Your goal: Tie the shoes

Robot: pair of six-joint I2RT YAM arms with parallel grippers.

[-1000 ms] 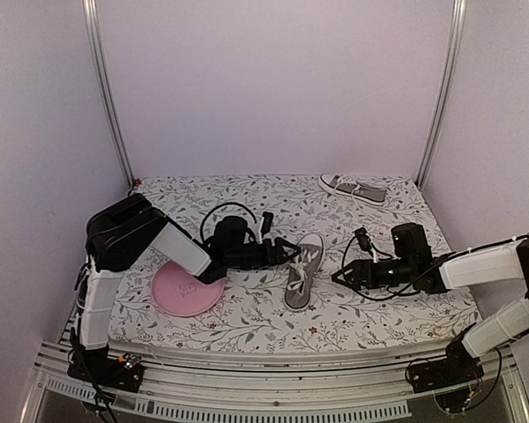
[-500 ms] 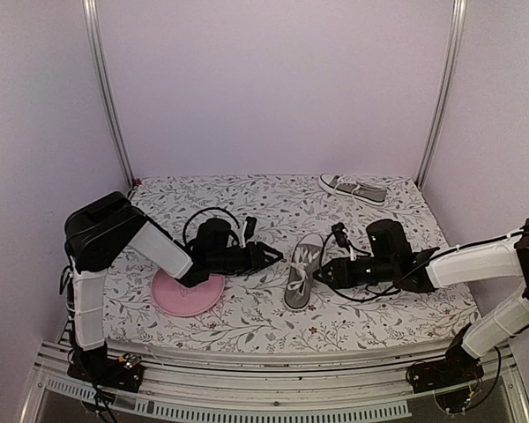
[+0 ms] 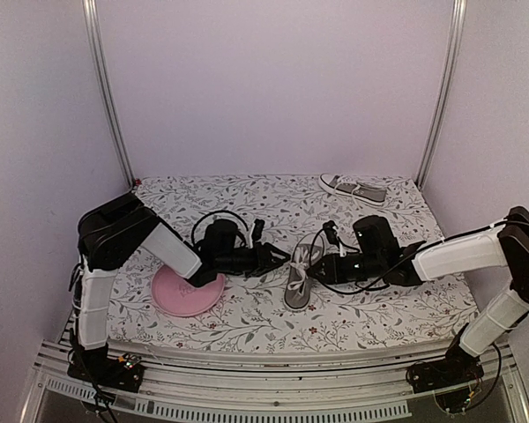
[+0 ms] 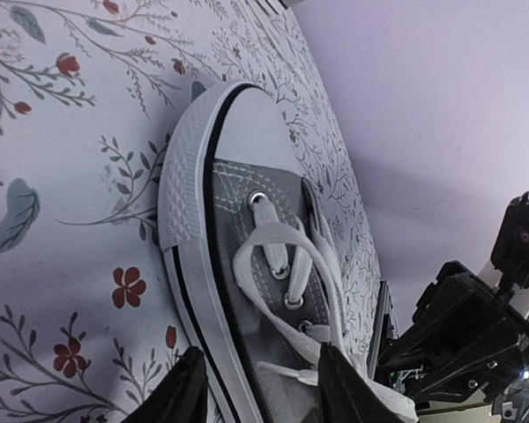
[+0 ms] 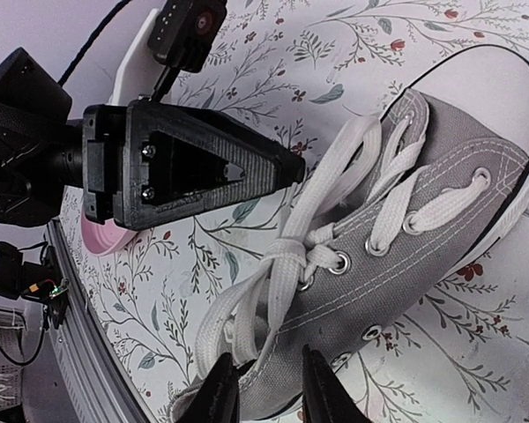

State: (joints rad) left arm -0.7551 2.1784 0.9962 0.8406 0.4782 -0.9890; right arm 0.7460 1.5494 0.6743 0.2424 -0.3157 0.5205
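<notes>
The right arm has drawn in on the nearer shoe since a second ago, the left has shifted slightly back from it, and both pairs of jaws have narrowed.

That small grey canvas low-top sneaker [image 3: 301,280] lies in the middle of the flowered white tablecloth [image 3: 247,322]. It has a white rubber toe cap and edging. Its white laces [image 5: 291,256] run through metal eyelets, cross in a loose knot and trail off in a loop.

The left gripper [image 3: 282,257] has its jaws partly open astride the shoe's rubber edge, with a lace strand against one finger [image 4: 344,388]. Whether it pinches that strand cannot be told. The right gripper [image 5: 269,392] shows only a narrow gap, and the lace loop runs down to its fingers. A grip there cannot be confirmed either.

There are two sneakers. The second grey sneaker [image 3: 354,189] sits well apart at the back right. One round pink plate [image 3: 183,295] lies under the left arm.
</notes>
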